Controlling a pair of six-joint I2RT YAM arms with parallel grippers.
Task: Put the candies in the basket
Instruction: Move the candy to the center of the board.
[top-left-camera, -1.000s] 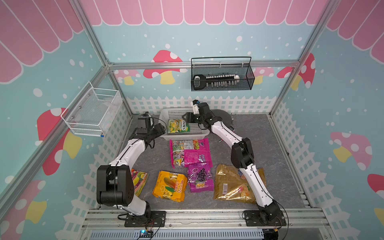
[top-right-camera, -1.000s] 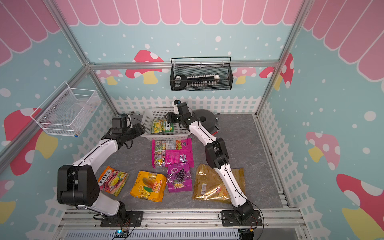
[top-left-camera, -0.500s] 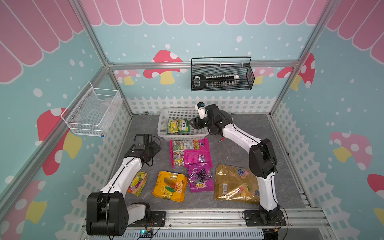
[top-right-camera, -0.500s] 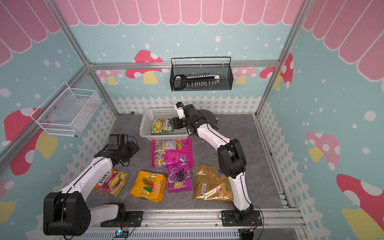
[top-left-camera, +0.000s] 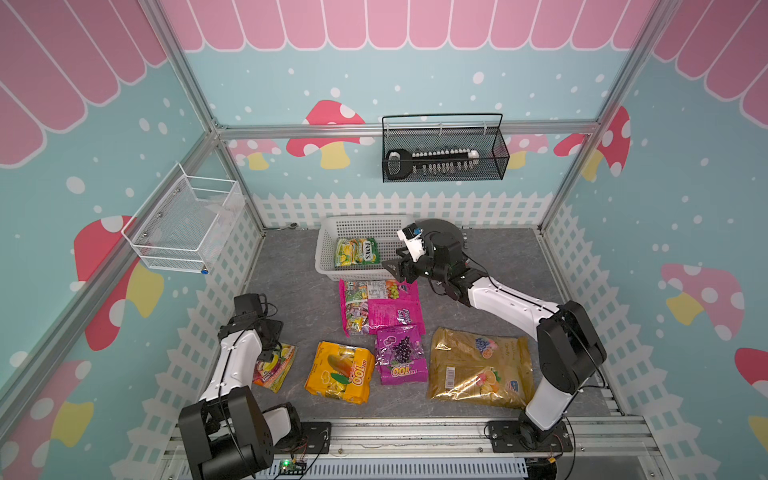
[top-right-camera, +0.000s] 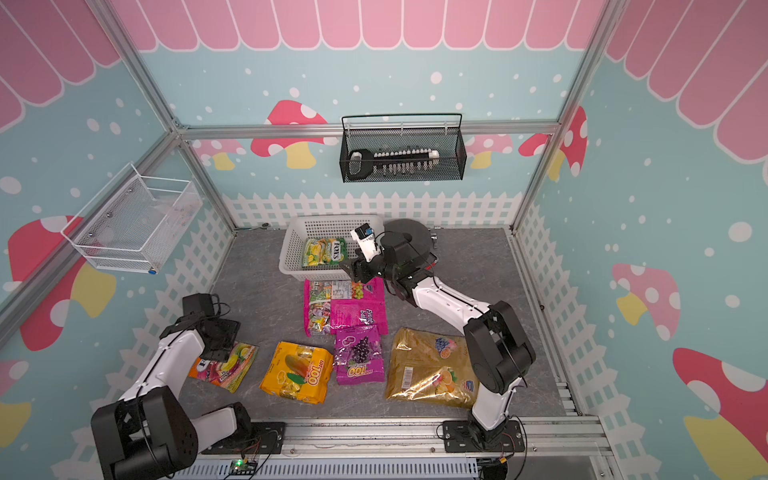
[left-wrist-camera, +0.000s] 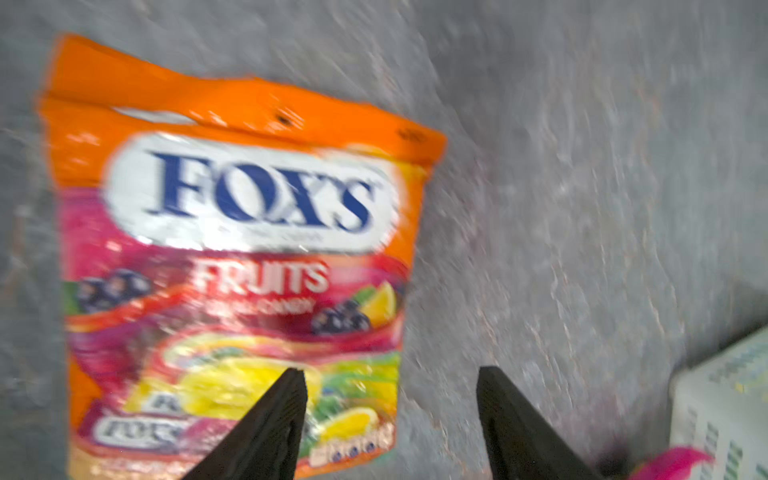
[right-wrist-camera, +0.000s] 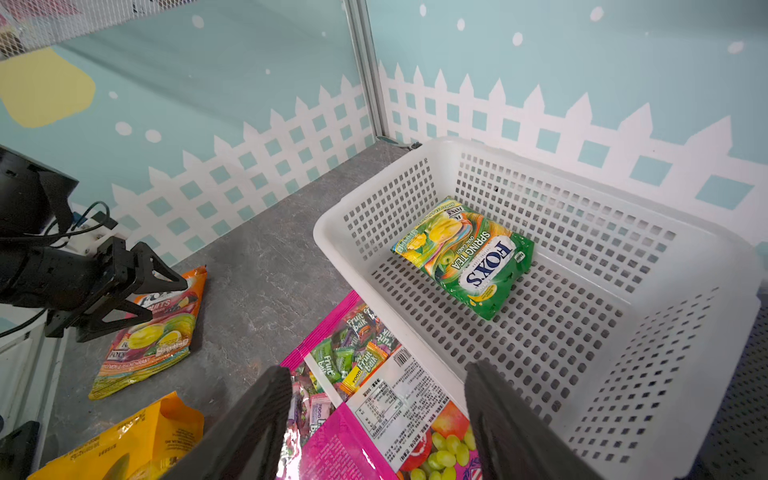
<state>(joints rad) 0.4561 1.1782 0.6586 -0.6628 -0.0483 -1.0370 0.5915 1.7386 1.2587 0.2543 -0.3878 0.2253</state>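
Observation:
The white basket (top-left-camera: 328, 266) stands at the back and holds a small green-yellow bag (top-left-camera: 357, 251), also plain in the right wrist view (right-wrist-camera: 469, 255). In front of it lie the big magenta bag (top-left-camera: 380, 307), the purple grape bag (top-left-camera: 401, 355), the orange-yellow bag (top-left-camera: 338, 372) and the big gold bag (top-left-camera: 480, 368). My right gripper (top-left-camera: 392, 268) hangs open and empty over the magenta bag's far end (right-wrist-camera: 374, 399), beside the basket's near wall. My left gripper (left-wrist-camera: 390, 374) is open and empty just above an orange fruit-candy bag (left-wrist-camera: 232, 249) at the near left.
A black mesh basket (top-left-camera: 442, 153) hangs on the back wall and a white wire basket (top-left-camera: 187, 224) on the left wall. A black round object (top-left-camera: 446, 230) sits behind the right arm. White picket fencing lines the floor's edges.
The left arm swung back from the basket to the near left, over the orange fruit-candy bag. The right gripper drew back from over the basket to its near right corner and opened wider.

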